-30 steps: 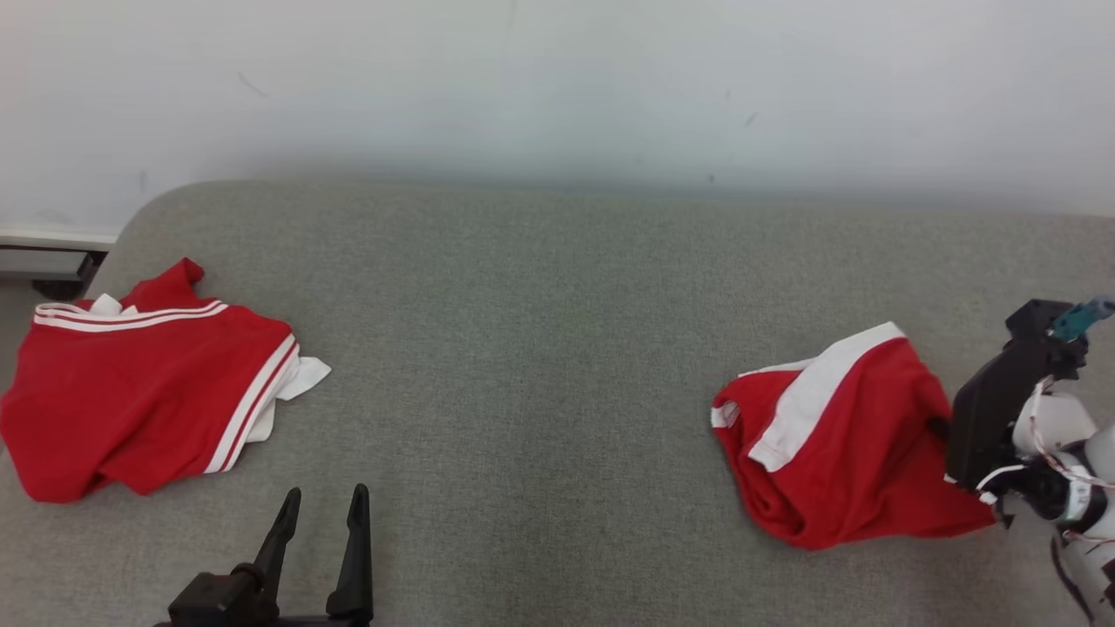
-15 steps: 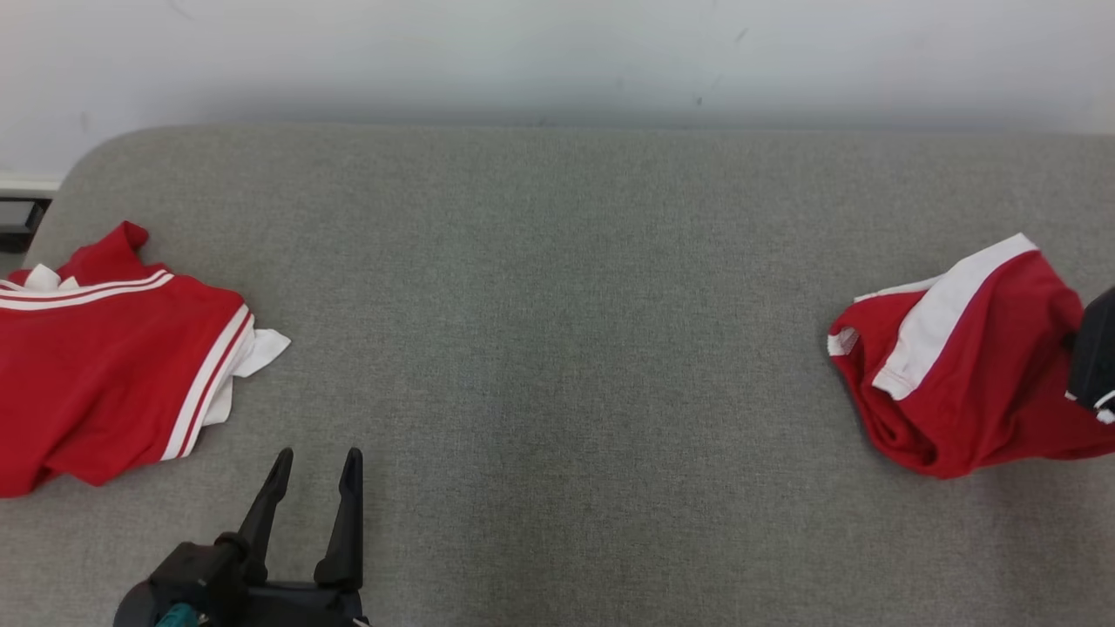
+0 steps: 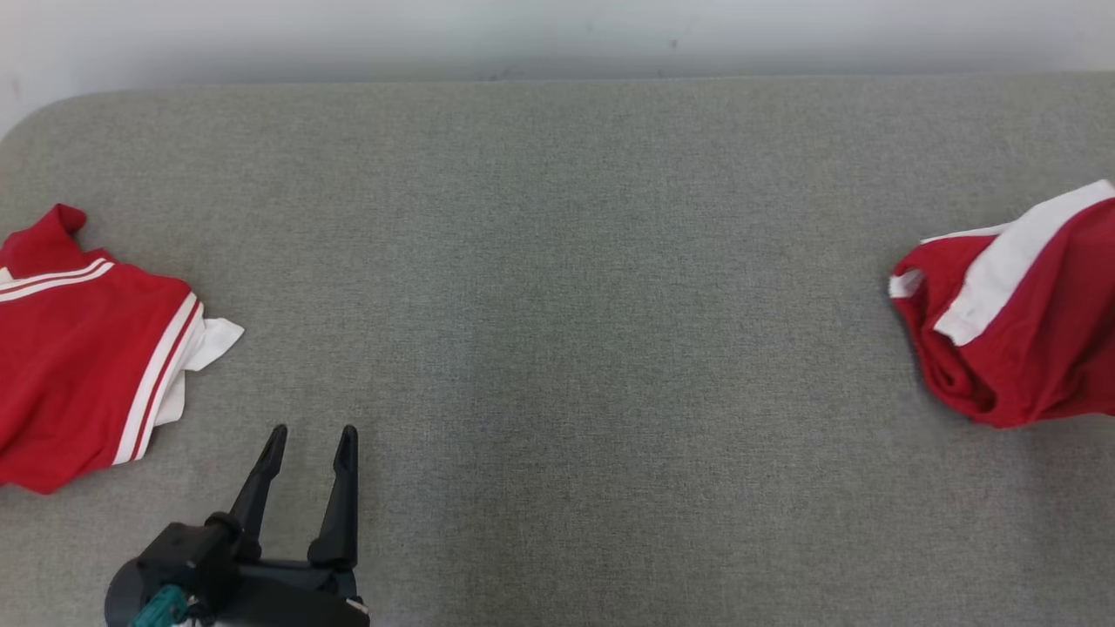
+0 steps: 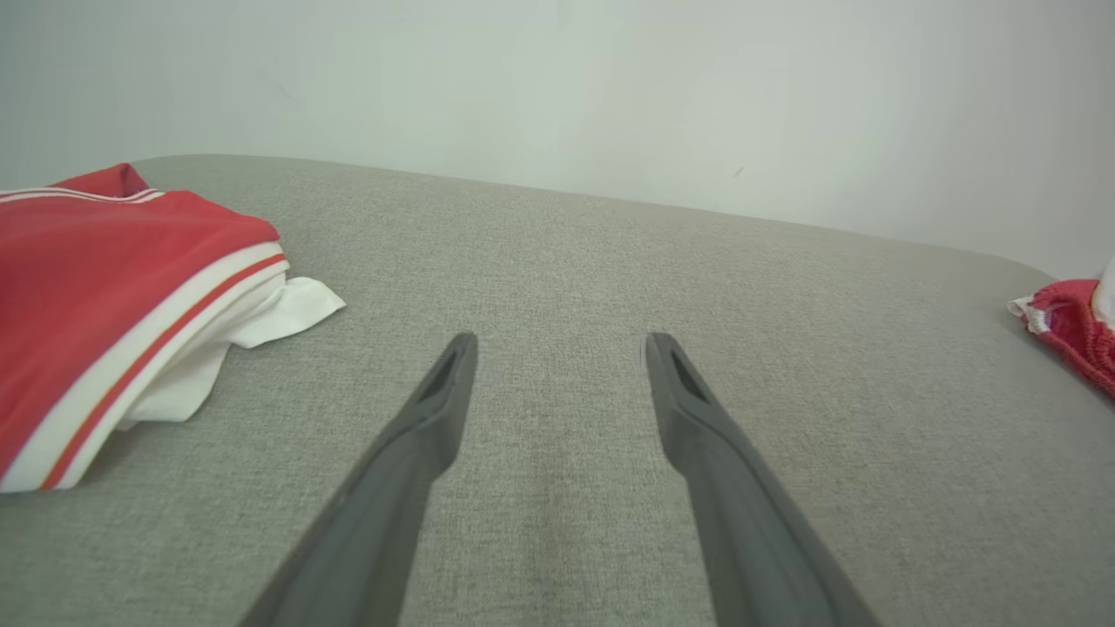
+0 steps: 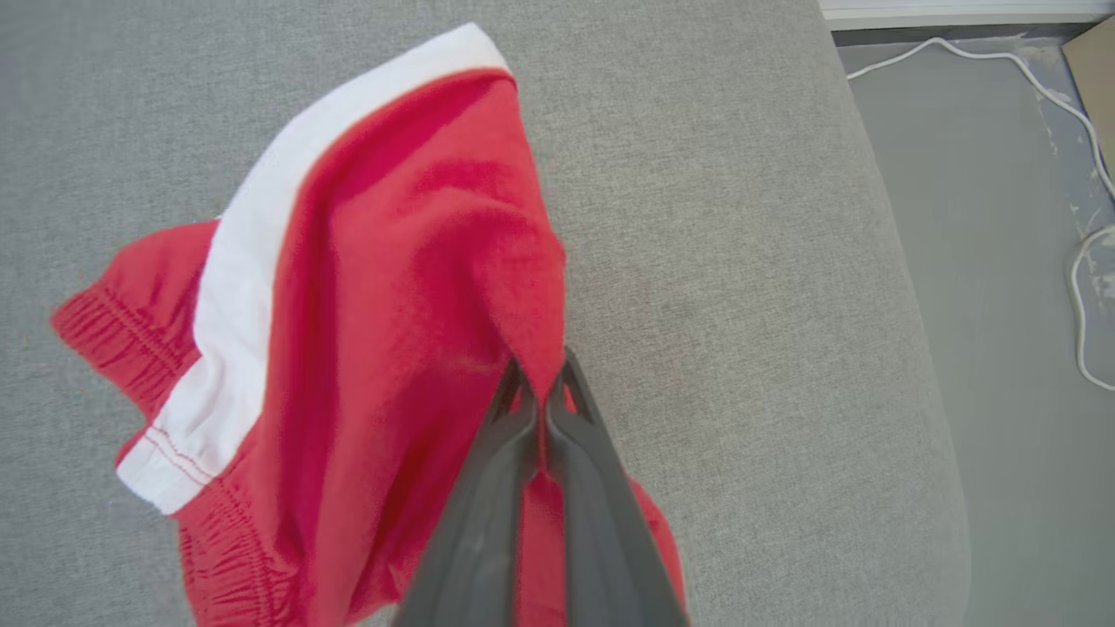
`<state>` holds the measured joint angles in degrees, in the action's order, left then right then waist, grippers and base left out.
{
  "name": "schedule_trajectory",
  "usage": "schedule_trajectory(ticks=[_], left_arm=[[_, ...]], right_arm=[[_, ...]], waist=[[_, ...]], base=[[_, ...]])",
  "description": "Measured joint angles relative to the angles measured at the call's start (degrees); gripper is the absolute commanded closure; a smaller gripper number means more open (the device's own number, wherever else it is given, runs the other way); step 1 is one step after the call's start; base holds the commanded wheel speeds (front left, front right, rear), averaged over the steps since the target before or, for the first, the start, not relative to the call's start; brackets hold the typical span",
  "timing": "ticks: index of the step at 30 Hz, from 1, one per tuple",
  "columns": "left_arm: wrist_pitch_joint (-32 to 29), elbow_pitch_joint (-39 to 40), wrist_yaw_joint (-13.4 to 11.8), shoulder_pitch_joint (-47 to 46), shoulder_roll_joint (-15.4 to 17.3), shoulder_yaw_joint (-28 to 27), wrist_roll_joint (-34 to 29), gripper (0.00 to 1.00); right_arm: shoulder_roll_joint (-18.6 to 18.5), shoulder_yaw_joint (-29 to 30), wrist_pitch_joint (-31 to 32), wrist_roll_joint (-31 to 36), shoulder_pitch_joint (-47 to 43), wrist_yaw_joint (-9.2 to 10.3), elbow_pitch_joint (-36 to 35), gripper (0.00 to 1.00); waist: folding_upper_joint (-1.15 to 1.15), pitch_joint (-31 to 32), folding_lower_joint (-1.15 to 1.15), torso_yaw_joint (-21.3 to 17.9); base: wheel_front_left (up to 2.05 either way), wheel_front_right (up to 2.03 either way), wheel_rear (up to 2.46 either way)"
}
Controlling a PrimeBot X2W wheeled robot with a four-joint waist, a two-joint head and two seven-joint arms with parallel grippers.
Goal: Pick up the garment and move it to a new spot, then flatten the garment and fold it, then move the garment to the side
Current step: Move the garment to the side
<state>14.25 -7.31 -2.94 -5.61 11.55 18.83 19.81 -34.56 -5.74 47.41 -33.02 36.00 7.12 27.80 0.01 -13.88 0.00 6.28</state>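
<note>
Right gripper (image 5: 540, 376) pinched tight on a fold of the red shorts (image 5: 392, 261), bunched at the right end of the grey cushion (image 3: 566, 261). Left gripper (image 3: 313, 433) spread wide, empty, near a striped red shirt (image 3: 70, 366).

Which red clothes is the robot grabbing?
The red garment with the wide white band, pinched by the right gripper. The thin-striped red garment lies untouched.

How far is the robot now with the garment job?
Done: the right gripper is shut on a fold of the red shorts. In hand: moving them to a new spot. Left: flattening, folding, setting aside; they are bunched, and the left gripper is open and empty.
</note>
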Motion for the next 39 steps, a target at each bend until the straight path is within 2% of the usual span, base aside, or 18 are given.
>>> schedule_trajectory(ticks=[4,20,21,22,23,28,33,37,39], left_arm=[[0.0,0.0,0.0,-1.6,-0.1,0.1,0.0,0.00],[0.0,-1.2,1.3,-2.1,-0.2,0.7,0.2,0.00],[0.0,-1.3,1.3,-2.1,-0.2,0.6,0.2,0.00],[0.0,-1.3,1.3,-2.1,-0.2,0.6,0.2,0.00],[0.0,-1.4,1.3,-2.1,-0.2,0.6,0.3,0.00],[0.0,-3.4,1.3,-2.1,-0.6,0.8,0.3,0.00],[0.0,-4.9,1.3,-2.1,-0.8,1.0,0.3,0.00],[0.0,-5.2,0.9,-1.7,-1.0,0.8,0.6,0.00],[0.0,-5.6,0.9,-1.6,-1.0,0.6,0.8,0.00]], right_arm=[[-1.2,1.7,0.3,1.3,0.0,0.00,0.5,1.00],[-0.9,2.5,1.5,8.0,0.7,0.01,0.8,1.00],[-0.8,2.4,1.6,8.8,0.9,0.01,1.0,0.74],[-0.8,2.4,1.6,8.8,0.9,0.01,1.0,0.40],[-0.9,2.0,2.0,9.7,0.9,0.00,1.0,0.00],[-1.0,1.2,3.7,12.7,0.9,0.00,3.0,0.00],[-1.5,-0.2,1.8,13.0,0.9,-0.27,0.5,0.00],[3.8,2.4,-2.8,7.0,0.8,-1.58,-3.4,0.00],[5.8,2.1,-5.2,6.2,-0.5,-2.93,-5.6,0.00]], waist=[[0.00,-0.5,0.00,-0.3],[0.00,-1.8,0.00,1.2],[0.00,-1.7,0.00,1.3],[0.00,-1.7,0.00,1.3],[0.00,-1.5,0.00,1.4],[0.00,-0.2,0.00,1.4],[-0.01,2.2,-0.01,1.2],[-0.01,4.3,-0.01,0.9],[-0.01,5.4,-0.01,0.7]], base=[[0.00,0.00,0.00],[0.00,0.00,0.00],[0.00,0.00,0.00],[0.00,0.00,0.00],[0.00,0.00,0.00],[0.00,0.00,0.00],[0.00,0.00,0.00],[0.00,0.00,0.00],[0.00,0.00,0.00]])
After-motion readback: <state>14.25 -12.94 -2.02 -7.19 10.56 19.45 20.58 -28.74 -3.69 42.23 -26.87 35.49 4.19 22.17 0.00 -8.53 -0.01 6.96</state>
